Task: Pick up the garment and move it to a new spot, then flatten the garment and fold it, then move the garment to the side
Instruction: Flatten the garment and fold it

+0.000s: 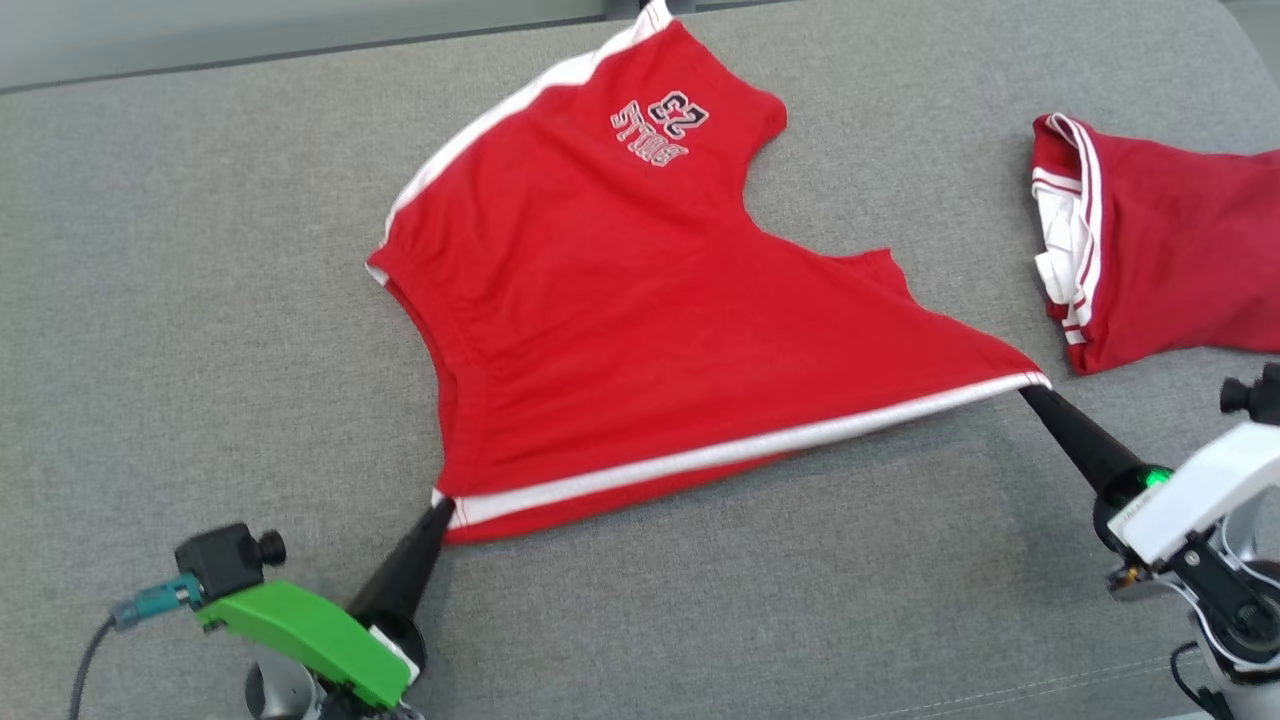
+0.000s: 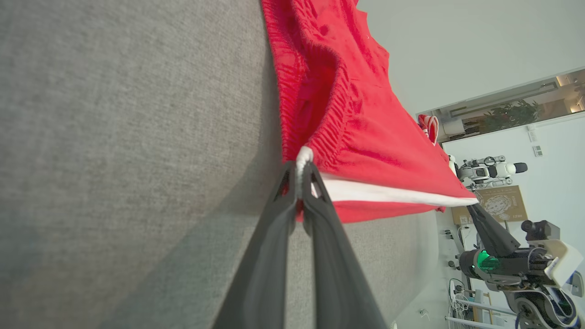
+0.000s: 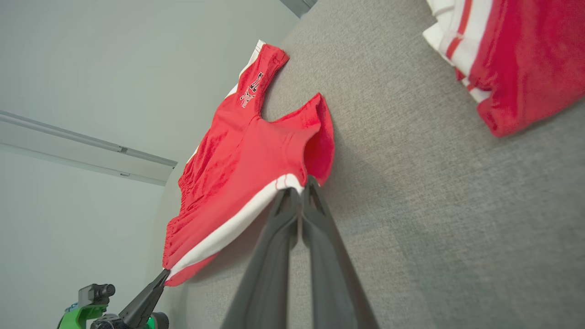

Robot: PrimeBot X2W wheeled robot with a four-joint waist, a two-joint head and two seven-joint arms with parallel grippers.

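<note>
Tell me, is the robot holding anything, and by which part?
Yes: the shorts. The left gripper pinches one end of the white-striped edge, and the right gripper pinches the other end.

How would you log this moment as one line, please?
left gripper: shut on red shorts, waist corner | right gripper: shut on hem corner | other red garment: apart

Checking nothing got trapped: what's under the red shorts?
Grey upholstery shows under the raised near edge of the red shorts, pinched by the left gripper and right gripper. Farther back the cloth hides the rest.
</note>
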